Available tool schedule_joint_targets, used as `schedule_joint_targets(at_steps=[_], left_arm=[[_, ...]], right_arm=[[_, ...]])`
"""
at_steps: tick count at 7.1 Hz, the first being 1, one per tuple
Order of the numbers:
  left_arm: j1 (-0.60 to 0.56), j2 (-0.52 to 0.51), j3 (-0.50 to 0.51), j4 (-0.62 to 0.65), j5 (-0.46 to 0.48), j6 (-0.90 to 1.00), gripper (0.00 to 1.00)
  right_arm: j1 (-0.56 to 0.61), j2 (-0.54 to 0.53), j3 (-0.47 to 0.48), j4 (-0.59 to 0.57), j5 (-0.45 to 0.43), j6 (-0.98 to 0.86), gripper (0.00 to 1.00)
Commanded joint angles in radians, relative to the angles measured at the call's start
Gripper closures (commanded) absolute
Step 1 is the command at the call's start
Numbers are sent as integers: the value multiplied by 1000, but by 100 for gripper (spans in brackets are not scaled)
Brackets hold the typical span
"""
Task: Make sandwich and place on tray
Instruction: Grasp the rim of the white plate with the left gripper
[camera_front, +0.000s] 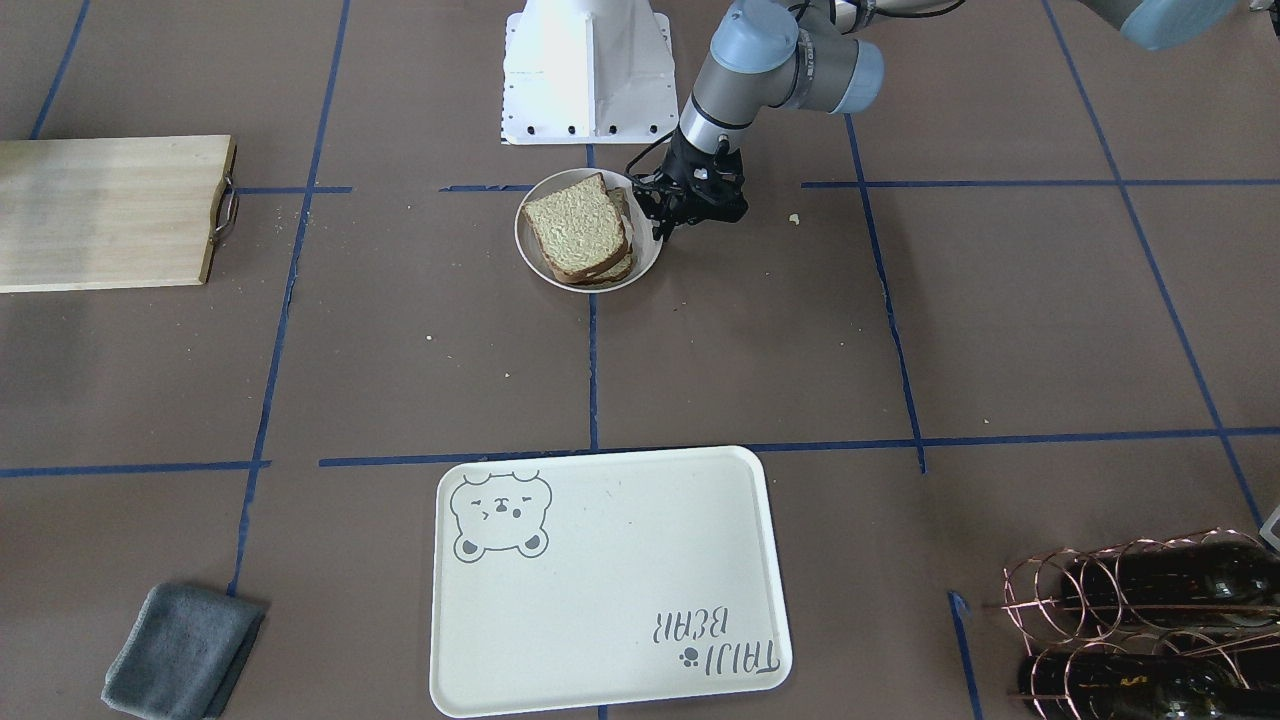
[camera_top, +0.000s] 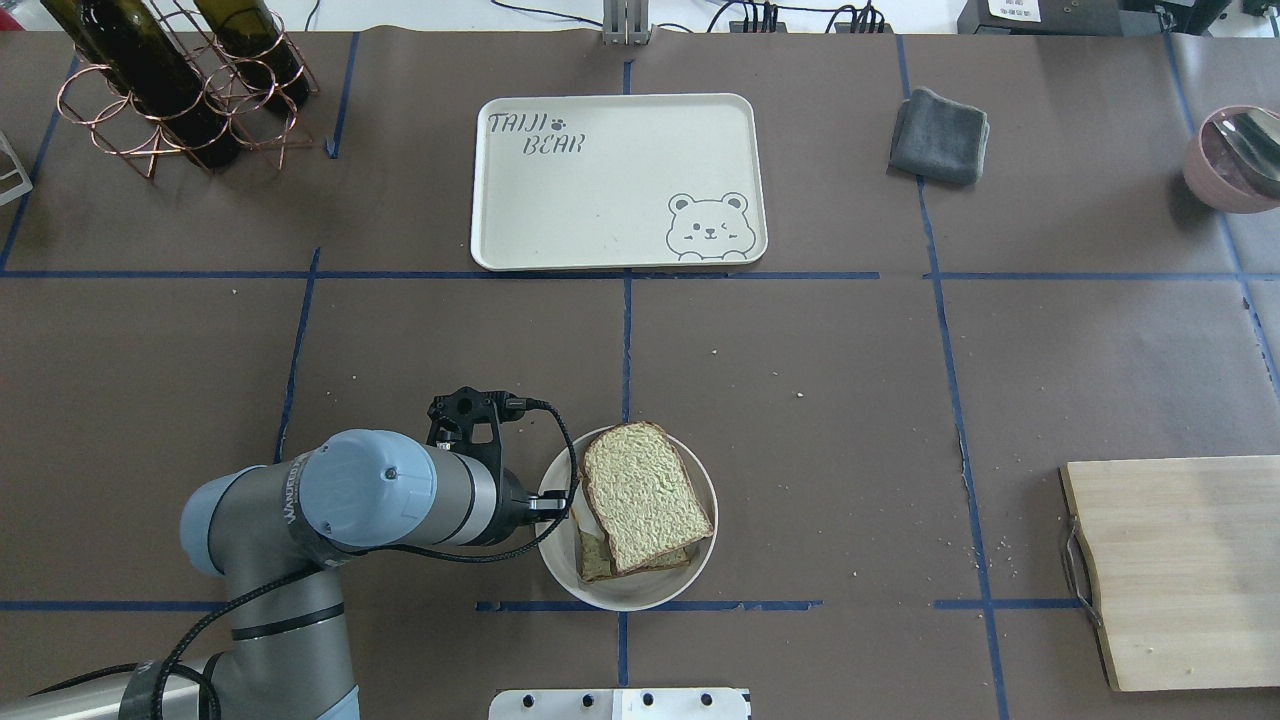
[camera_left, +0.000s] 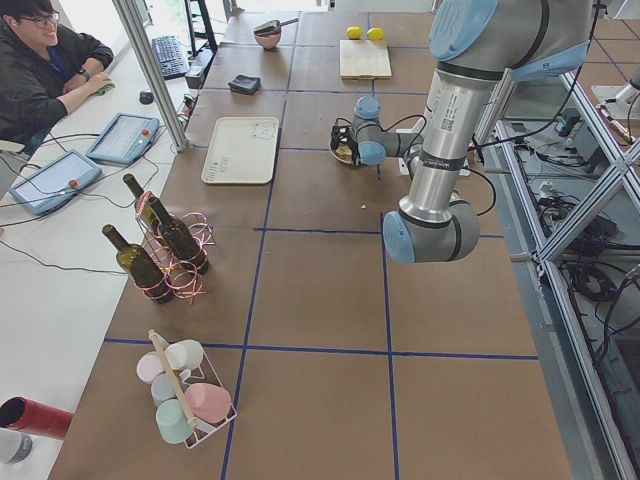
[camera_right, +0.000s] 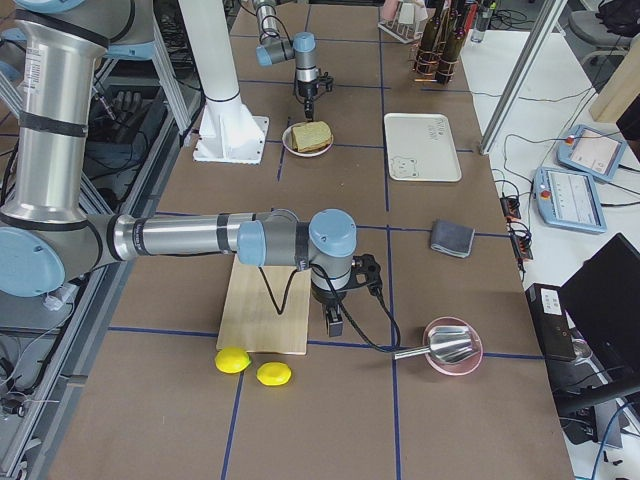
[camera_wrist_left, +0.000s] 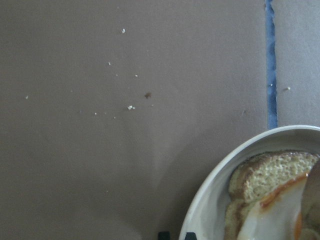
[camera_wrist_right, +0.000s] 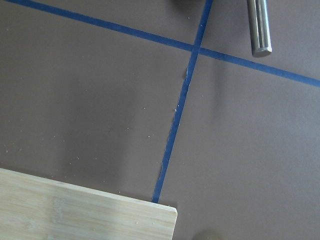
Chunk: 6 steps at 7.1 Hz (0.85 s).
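Looks roughly halfway there. Got the sandwich (camera_top: 645, 500) already stacked on a small round dish (camera_top: 640, 598) at 6 o'clock in the overhead view: one slice on top, one underneath, with egg white and a lick of orange yolk peeking out between them in the left wrist view. Not on the tray (camera_top: 600, 200) yet, though, parked way up at 12 o'clock, well apart from the dish. Reads as done with the building and not with the moving. Found the left gripper (camera_front: 661, 230) at the dish's 9 o'clock edge, fingers drawn in narrow with the tips right at the rim; seems pinched onto that rim, but hard to swear by it. Spotted the right gripper (camera_right: 335, 322) only from the right-end camera, hanging well above the table just beside the cutting board (camera_top: 1180, 570) at 4 o'clock, nowhere near the food; cannot tell open or closed from there. As for the surface: brown paper-looking cover (camera_top: 800, 450), marked into a grid with blue tape (camera_top: 627, 340) and dusted with crumbs. Also lying around: grey cloth (camera_top: 940, 135) at 1 o'clock, racked wine bottles (camera_top: 150, 85) at 11, pink bowl (camera_top: 1205, 180) at 2, two lemons (camera_right: 233, 360) off the board's end. Looks like a lab-type room, with an operator (camera_left: 45, 70) seated at a side bench past the tray's side of the table, plus a couple of tablet-like control pads (camera_left: 125, 137) in front.
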Motion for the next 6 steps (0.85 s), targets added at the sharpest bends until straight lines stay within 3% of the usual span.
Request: schedule_joint_targets(at_steps=[1,4,6], left_arm=[[2,-7,-2,0,-2,2,100],[-6,-7,-47,-4,-11,9,100],[-100,-7,-44,-53,-62,17,100]], right_arm=[[0,0,0,0,0,0,0],[0,0,-3,0,-2,0,0],[0,0,-4,0,-3,0,0]])
